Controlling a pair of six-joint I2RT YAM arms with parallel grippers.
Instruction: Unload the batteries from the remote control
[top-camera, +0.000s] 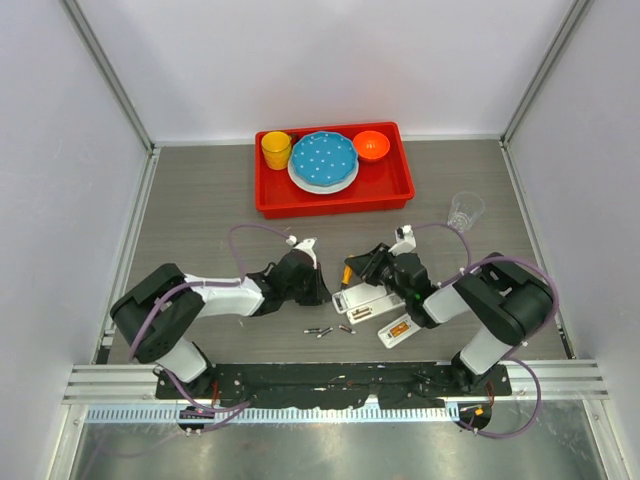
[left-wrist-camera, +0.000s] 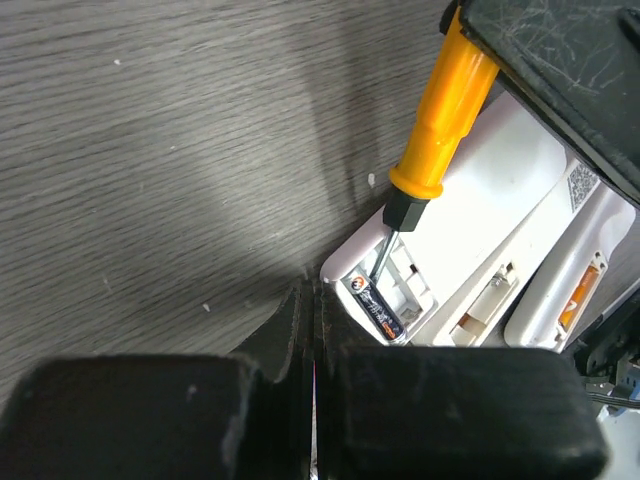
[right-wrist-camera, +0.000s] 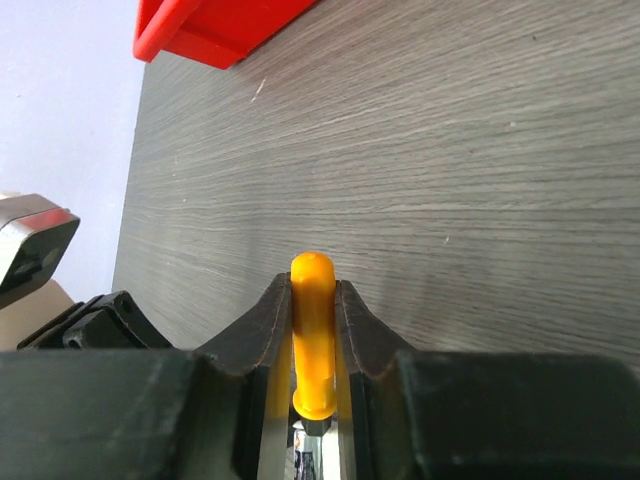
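The right gripper (right-wrist-camera: 312, 290) is clamped on the orange handle of the screwdriver (left-wrist-camera: 445, 110). The screwdriver's tip sits in the open battery bay of the white remote (left-wrist-camera: 490, 220). One dark battery (left-wrist-camera: 375, 308) lies in that bay, right beside the tip. The left gripper (left-wrist-camera: 312, 305) has its fingers pressed together with nothing between them, just beside the remote's end. Some loose batteries (top-camera: 322, 330) lie on the table (top-camera: 200, 200), near the remote on the side toward the arm bases.
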